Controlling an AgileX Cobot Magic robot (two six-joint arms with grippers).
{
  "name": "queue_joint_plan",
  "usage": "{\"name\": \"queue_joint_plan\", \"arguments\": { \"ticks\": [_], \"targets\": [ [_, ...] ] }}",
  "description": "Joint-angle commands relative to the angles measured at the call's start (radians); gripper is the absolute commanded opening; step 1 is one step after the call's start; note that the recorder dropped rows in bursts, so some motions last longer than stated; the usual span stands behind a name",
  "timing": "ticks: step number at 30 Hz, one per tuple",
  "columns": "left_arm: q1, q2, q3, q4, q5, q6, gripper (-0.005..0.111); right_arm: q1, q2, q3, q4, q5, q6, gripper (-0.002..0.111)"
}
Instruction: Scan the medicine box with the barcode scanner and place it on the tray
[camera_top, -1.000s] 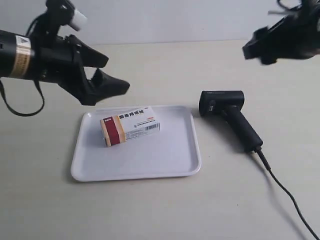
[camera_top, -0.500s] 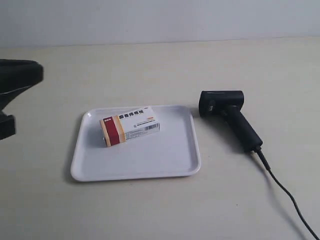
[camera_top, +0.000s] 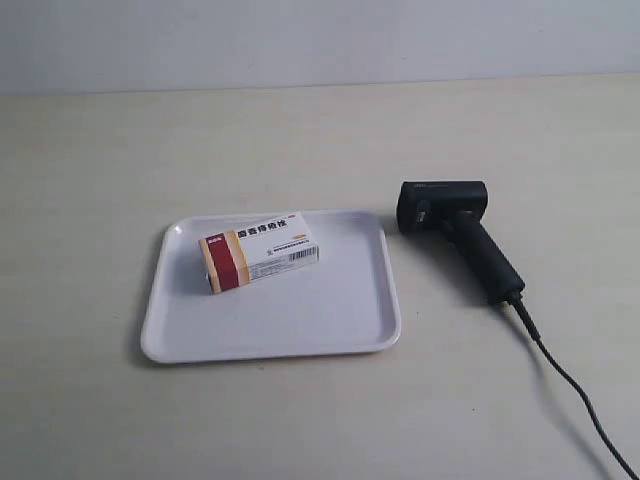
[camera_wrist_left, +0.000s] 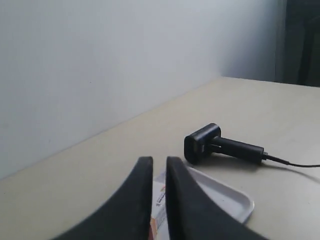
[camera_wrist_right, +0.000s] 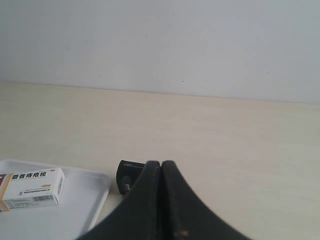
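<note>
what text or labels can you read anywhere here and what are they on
"deli": small white logo on the head of the black pistol-shaped barcode scanner, seen in the right wrist view.
Dark Chinese characters on top of the small white carton with the red and orange band: they read 麝香痔疮栓.
Barcode and fine print on the carton's side: too small to read.
White plastic tray: no text.
</note>
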Motion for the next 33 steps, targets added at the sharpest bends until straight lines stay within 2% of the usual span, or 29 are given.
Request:
{"name": "queue_joint_plan", "arguments": {
  "ticks": [1,3,4,6,9,13,14,15,19,26,27,29,31,33],
  "targets": [
    [0.017,-0.028,0.008,0.012,0.144,0.011,0.012,0.003,-0.007,0.004,-0.001,0.000,0.003,0.000],
    [0.131,-0.109,0.046,-0.012,0.175,0.011,0.012,0.003,-0.007,0.004,-0.001,0.000,0.003,0.000],
    [0.221,-0.160,0.080,-0.016,0.175,0.011,0.012,0.003,-0.007,0.004,-0.001,0.000,0.003,0.000],
    [0.333,-0.228,0.118,-0.014,0.175,0.015,0.012,0.003,-0.007,0.004,-0.001,0.000,0.003,0.000],
    [0.403,-0.241,0.118,-0.016,0.159,0.009,0.012,0.003,-0.007,0.004,-0.001,0.000,0.003,0.000],
    [0.410,-0.241,0.118,0.000,0.148,0.009,0.012,0.003,-0.007,0.004,-0.001,0.000,0.003,0.000],
    [0.410,-0.241,0.118,0.051,0.148,-0.030,0.012,0.003,-0.007,0.004,-0.001,0.000,0.003,0.000],
    [0.410,-0.241,0.118,0.160,0.150,-0.148,0.012,0.003,-0.007,0.004,-0.001,0.000,0.003,0.000],
    [0.410,-0.241,0.118,0.175,0.281,-0.366,0.012,0.003,-0.007,0.004,-0.001,0.000,0.003,0.000],
    [0.404,-0.241,0.118,0.159,0.299,-0.336,0.012,0.003,-0.007,0.004,-0.001,0.000,0.003,0.000],
    [0.404,-0.241,0.118,0.062,0.309,-0.250,0.012,0.003,-0.007,0.004,-0.001,0.000,0.003,0.000],
    [0.404,-0.241,0.118,-0.299,0.343,0.065,0.012,0.003,-0.007,0.004,-0.001,0.000,0.003,0.000],
    [0.398,-0.241,0.118,-0.845,0.399,0.592,0.012,0.003,-0.007,0.004,-0.001,0.000,0.003,0.000],
    [0.387,-0.241,0.118,-1.181,0.466,1.022,0.012,0.003,-0.007,0.004,-0.001,0.000,0.003,0.000]
  ]
}}
